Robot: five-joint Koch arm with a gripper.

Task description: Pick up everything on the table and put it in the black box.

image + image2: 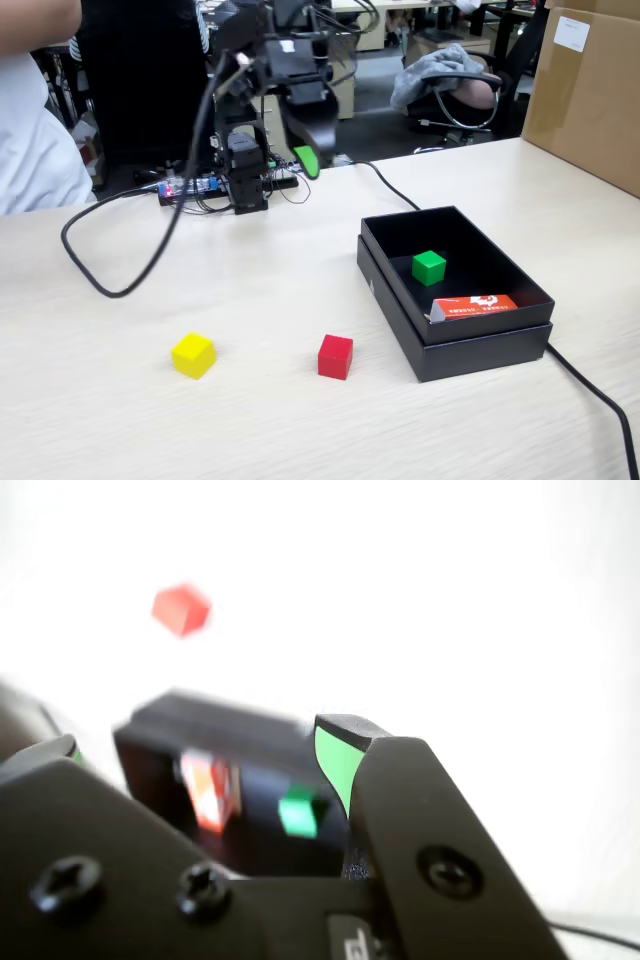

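The black box [470,345] sits on the right of the pale wood table [300,430], and the green cube [429,267] rests inside it. On the tabletop in front, the red cube [335,356] lies just left of the box and the yellow cube [193,354] further left. My gripper [305,150] hangs high near the arm's base, far behind the cubes, open and holding nothing. In the wrist view the gripper [205,745] has its jaws wide apart. They frame the blurred box [200,720] with the green cube [298,812], and the red cube [181,608] shows beyond.
A flat orange-red carton [475,305] leans inside the box's front corner. A big brown cardboard carton [585,90] stands at the back right. A black cable [120,290] loops over the left of the table, and another cable [600,400] runs past the box. A person [35,120] sits back left.
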